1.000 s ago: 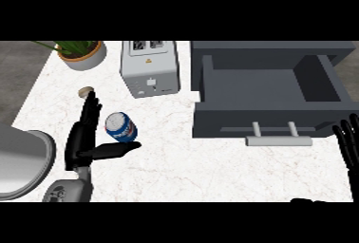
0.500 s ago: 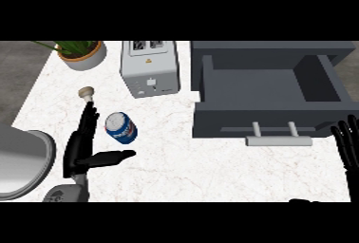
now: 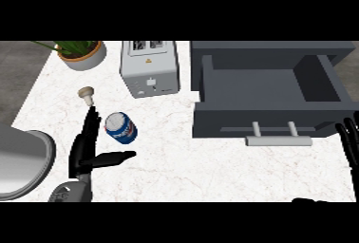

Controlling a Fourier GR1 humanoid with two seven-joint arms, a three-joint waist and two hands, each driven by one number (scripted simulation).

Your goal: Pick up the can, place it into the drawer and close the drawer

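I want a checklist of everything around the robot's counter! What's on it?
Surface: white marbled counter.
Job's things: blue can on the counter, outside the drawer; drawer open, nothing seen inside.
Clutter: toaster, potted plant, small knob-like thing.
Hands: left hand open, straight fingers just left of the can, whether touching cannot be told; right hand open, resting at the right edge.
Cables: nothing seen.
Surroundings: grey rounded thing at the left edge; dark floor beyond the counter.
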